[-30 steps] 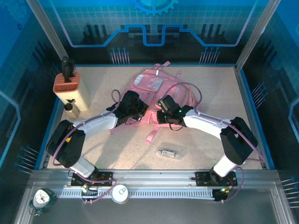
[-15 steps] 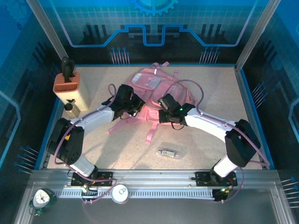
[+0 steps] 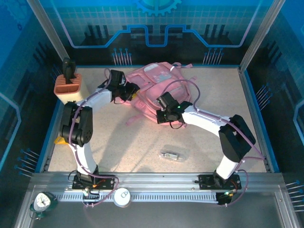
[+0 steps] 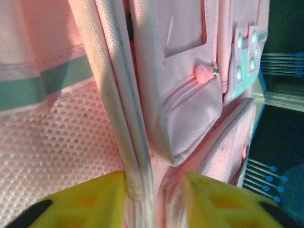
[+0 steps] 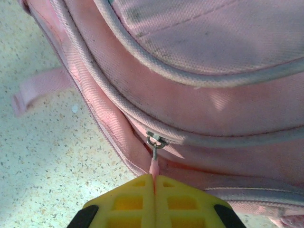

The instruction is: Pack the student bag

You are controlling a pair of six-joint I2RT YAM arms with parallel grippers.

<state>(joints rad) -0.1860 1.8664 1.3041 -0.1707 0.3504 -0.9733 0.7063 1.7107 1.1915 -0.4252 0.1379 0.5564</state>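
Two arms stretched over a table (image 3: 118, 142) to the student bag (image 3: 159, 80) lying at the far middle, left gripper (image 4: 156, 185) partly open astride its white piped seam (image 4: 111, 95), right gripper (image 5: 154, 179) pinched tight on a pink zip pull (image 5: 153, 167) at the bag's near edge.

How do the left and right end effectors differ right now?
The left end effector has its fingers apart; the right end effector is shut. The left straddles the white piped seam of the student bag; the right pinches its pink zip pull. Both have yellow fingers.
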